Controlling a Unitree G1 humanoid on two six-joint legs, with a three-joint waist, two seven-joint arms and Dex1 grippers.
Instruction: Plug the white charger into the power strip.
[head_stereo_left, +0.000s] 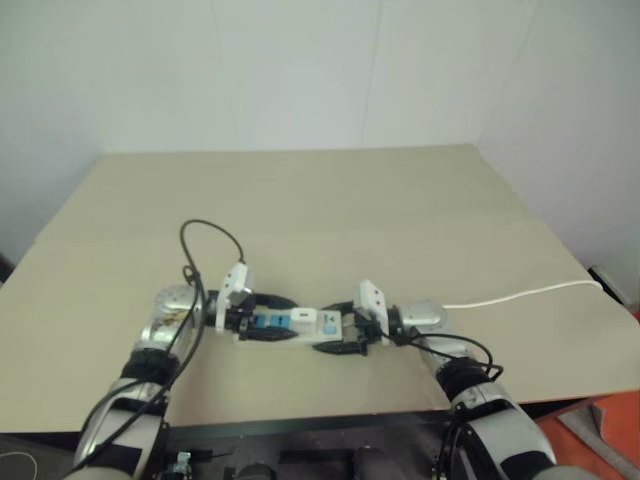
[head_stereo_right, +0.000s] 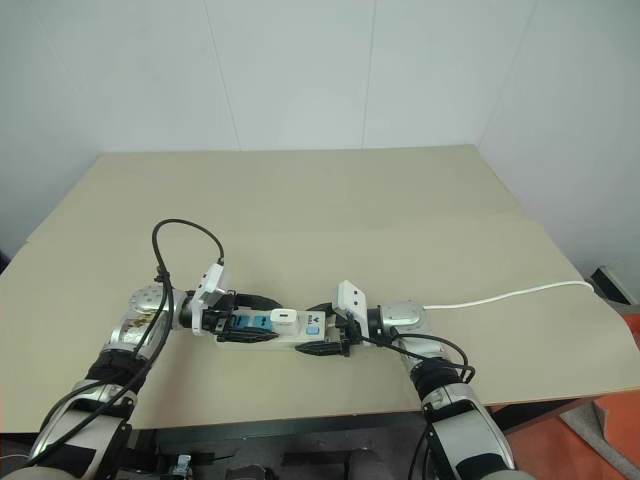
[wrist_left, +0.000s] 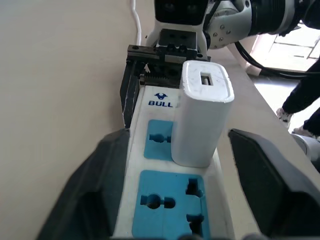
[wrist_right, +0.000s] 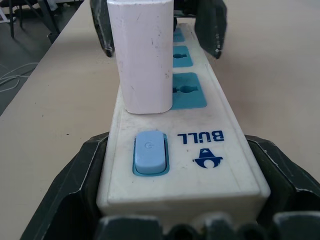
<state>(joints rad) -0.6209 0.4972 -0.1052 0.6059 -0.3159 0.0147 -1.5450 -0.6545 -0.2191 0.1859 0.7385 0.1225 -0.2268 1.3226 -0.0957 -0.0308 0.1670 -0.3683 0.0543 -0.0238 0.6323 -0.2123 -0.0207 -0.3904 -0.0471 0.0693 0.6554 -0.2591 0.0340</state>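
1. The power strip (head_stereo_right: 272, 331) lies flat on the tan table (head_stereo_right: 330, 210), near the table's front edge, with its long axis running left to right between the two grippers.
2. The white charger (wrist_left: 201, 116) stands upright in a blue socket face of the strip. In the left wrist view it sits in the socket next to the "BULL" logo (wrist_left: 160, 100), with another free blue socket (wrist_left: 170, 203) nearer the left gripper.
3. The left gripper (head_stereo_left: 237, 318) is at the left end of the strip. Its two black fingers (wrist_left: 95, 185) are spread apart, one on each long side of the strip, and neither touches the charger; a clear gap shows between each finger and the charger body.
4. The right gripper (head_stereo_right: 335, 335) is at the right end of the strip. Its black fingers (wrist_right: 75, 180) lie along both long sides of that end and clasp the strip's body, close to the pale blue switch (wrist_right: 149, 152).
5. In the right wrist view the charger stands just beyond the switch and the printed logo, between the right gripper and the left gripper's fingers (wrist_right: 210, 22) seen farther along the strip.
6. A thin white cord (head_stereo_left: 520, 295) runs from the right end of the strip across the table toward its right edge.
7. A black cable (head_stereo_right: 185, 245) loops above the left wrist.
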